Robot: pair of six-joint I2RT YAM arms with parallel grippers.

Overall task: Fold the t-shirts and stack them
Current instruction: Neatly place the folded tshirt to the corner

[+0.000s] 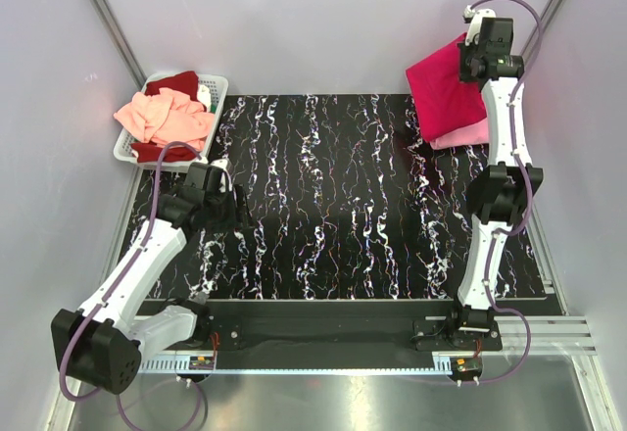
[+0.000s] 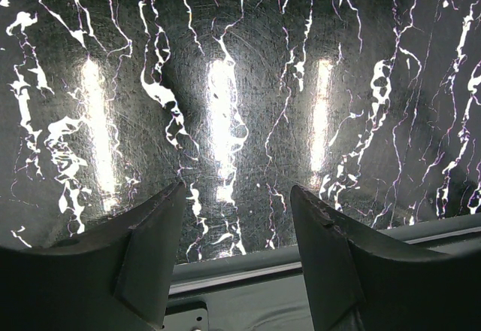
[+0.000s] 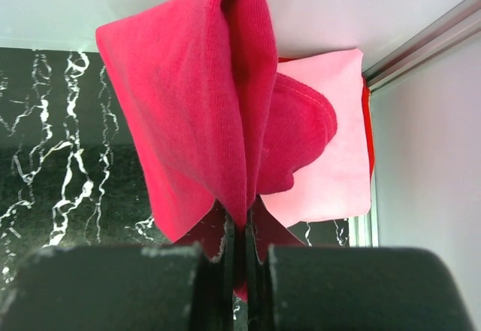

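My right gripper [image 3: 239,229] is shut on a pinched fold of the crimson-red t-shirt [image 3: 192,113], which hangs lifted at the far right corner of the table [image 1: 446,83]. Under it lies the folded light pink t-shirt [image 3: 334,165], whose edge [image 1: 465,135] peeks out below the red cloth. The peach t-shirt [image 1: 162,116] is heaped in the white basket [image 1: 217,85] at the far left, over a dark maroon t-shirt [image 1: 176,82]. My left gripper [image 2: 237,195] is open and holds nothing, well above the marbled mat near the basket [image 1: 217,184].
The black white-veined mat [image 1: 333,196] covers the table between the arms. Grey walls close in the back and both sides. A metal rail [image 3: 421,34] runs along the right edge beside the pink shirt.
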